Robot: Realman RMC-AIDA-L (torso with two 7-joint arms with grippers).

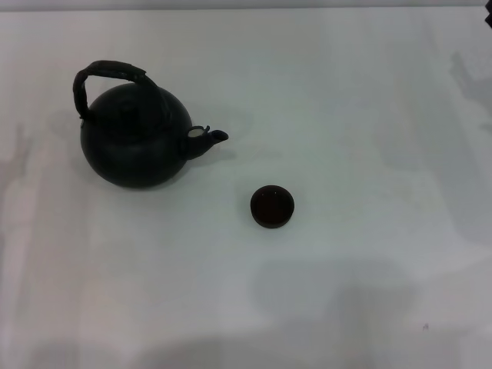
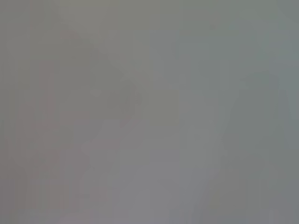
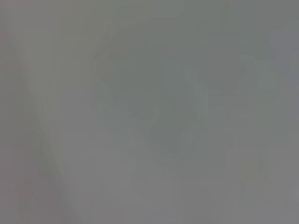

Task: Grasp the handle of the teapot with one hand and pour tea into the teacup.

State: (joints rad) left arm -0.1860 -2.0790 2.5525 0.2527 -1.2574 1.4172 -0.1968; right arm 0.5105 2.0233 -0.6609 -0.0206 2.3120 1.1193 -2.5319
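Note:
The teapot (image 1: 137, 138) is a large round matte black pot standing on the white table (image 1: 361, 115) at the left in the head view. Its short spout (image 1: 206, 139) points right, toward the teacup, and shows a pale opening. Its arched handle (image 1: 110, 75) stands up over the top, leaning to the far left. The teacup (image 1: 272, 207) is a tiny dark round cup, upright, to the right of the pot and nearer to me. Neither gripper shows in any view. Both wrist views show only a plain grey surface.
Faint shadows lie on the table at the near edge and at the right side. The far edge of the table runs along the top of the head view.

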